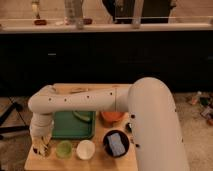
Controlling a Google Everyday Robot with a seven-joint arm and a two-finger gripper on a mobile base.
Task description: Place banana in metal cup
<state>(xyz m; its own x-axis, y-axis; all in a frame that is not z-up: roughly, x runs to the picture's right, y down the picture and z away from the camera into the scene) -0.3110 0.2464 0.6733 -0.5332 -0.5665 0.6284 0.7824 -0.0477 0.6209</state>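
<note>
My white arm (85,100) reaches left across a small wooden table (120,159) and bends down at its left end. The gripper (41,146) points down over the table's front left corner. A small yellowish shape (37,148) shows at the gripper's tip; it may be the banana, but I cannot tell. A greyish round thing (45,151) sits right under the gripper and may be the metal cup; the gripper hides most of it. A pale green curved object (82,116) lies on the green tray (70,129), half under the arm.
Along the front of the table stand a light green cup (64,148), a white cup (85,149) and a black bowl (108,145) holding a blue packet (116,143). An orange bowl (112,117) sits behind them. A dark counter front (105,55) runs across the back.
</note>
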